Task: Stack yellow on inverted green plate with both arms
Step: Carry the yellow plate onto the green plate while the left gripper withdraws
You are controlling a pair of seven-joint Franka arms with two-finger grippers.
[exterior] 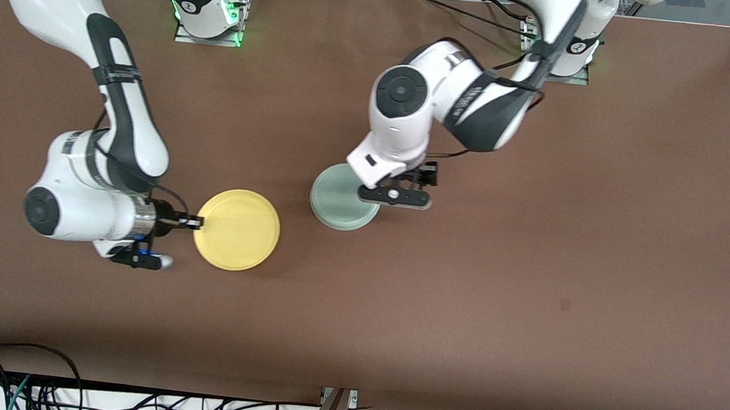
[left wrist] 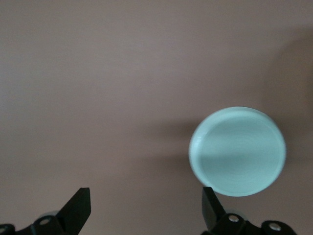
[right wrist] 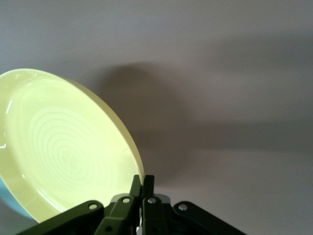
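Observation:
The yellow plate (exterior: pixel 237 229) is held by its rim, open side up, toward the right arm's end of the table. My right gripper (exterior: pixel 195 221) is shut on that rim; the right wrist view shows its fingertips (right wrist: pixel 143 183) pinching the plate's edge (right wrist: pixel 63 147), with the plate's shadow apart on the table. The pale green plate (exterior: pixel 342 200) lies upside down mid-table, its ringed underside up (left wrist: pixel 237 152). My left gripper (exterior: pixel 406 185) hovers open and empty over the plate's edge toward the left arm's end, with fingers (left wrist: pixel 78 210) wide apart over bare table.
The brown table (exterior: pixel 530 279) carries only the two plates. The arm bases (exterior: pixel 210 13) stand along the edge farthest from the front camera. Cables (exterior: pixel 25 387) hang below the edge nearest it.

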